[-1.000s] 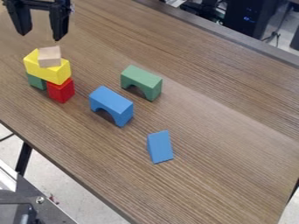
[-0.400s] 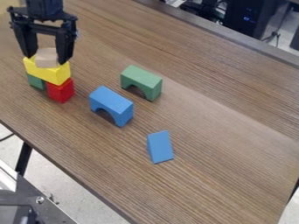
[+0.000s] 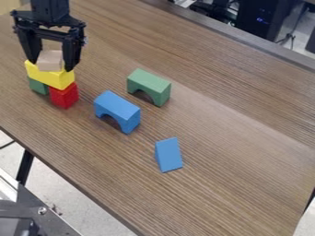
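1. Nearest, at the lower left beside the desk, can see a grey metal frame [image 3: 40, 207] with a round bolt, set apart from the blocks.
2. Find next a blue wedge-shaped block [image 3: 169, 155], lying alone on the wood-grained brown desk [image 3: 234, 152], with a sloping face toward the view.
3. Farther back and to the left, see a blue arch-shaped block [image 3: 118, 110], standing on two feet, with the opening facing the near left side.
4. Just beyond and to the right, find a green arch-shaped block [image 3: 148, 86], standing the same way, near the blue arch but apart.
5. At the left, see a small stack: at the bottom, a red cube-like block [image 3: 63, 96] and a green block [image 3: 38, 86], partly hidden; across both, a chunky yellow block [image 3: 50, 76].
6. On top of the yellow block, see a pale, plain wooden cube [image 3: 50, 61], resting between the black fingers.
7. Over the stack, see the black two-finger hand [image 3: 51, 66], pointing down, spread wide, with one finger on each side of the cube. Cannot tell about any contact with cube or yellow block.
8. Farthest, beyond the desk's back edge, make out a black computer case [image 3: 255, 20] with small blue lights, beside dark cables.
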`<state>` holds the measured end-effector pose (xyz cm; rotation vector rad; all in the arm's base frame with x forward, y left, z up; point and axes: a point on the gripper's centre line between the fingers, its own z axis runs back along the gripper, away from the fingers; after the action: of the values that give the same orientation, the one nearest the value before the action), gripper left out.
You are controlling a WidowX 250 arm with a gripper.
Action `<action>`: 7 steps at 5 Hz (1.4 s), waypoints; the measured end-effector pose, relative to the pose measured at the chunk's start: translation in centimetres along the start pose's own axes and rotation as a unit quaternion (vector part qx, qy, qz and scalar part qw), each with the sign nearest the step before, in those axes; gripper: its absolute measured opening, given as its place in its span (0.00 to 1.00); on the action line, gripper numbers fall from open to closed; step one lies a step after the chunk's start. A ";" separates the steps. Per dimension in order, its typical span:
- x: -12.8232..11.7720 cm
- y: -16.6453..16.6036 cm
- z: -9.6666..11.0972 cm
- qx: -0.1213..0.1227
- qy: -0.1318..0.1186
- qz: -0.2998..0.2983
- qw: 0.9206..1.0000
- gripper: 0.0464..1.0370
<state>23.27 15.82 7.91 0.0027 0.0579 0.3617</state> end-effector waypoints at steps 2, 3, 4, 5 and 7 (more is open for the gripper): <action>0.3 -0.6 0.1 -0.011 -0.013 -0.001 1.000 0.54; 0.2 -0.7 0.2 -0.014 -0.009 -0.001 1.000 0.54; 0.1 -1.1 0.2 -0.020 -0.005 -0.006 1.000 0.54; 0.0 -3.6 1.9 -0.035 -0.034 -0.054 0.997 0.54; -0.9 -8.5 3.1 -0.029 -0.050 -0.153 0.986 0.54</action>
<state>25.61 7.52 10.99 -0.0457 -0.0514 0.0548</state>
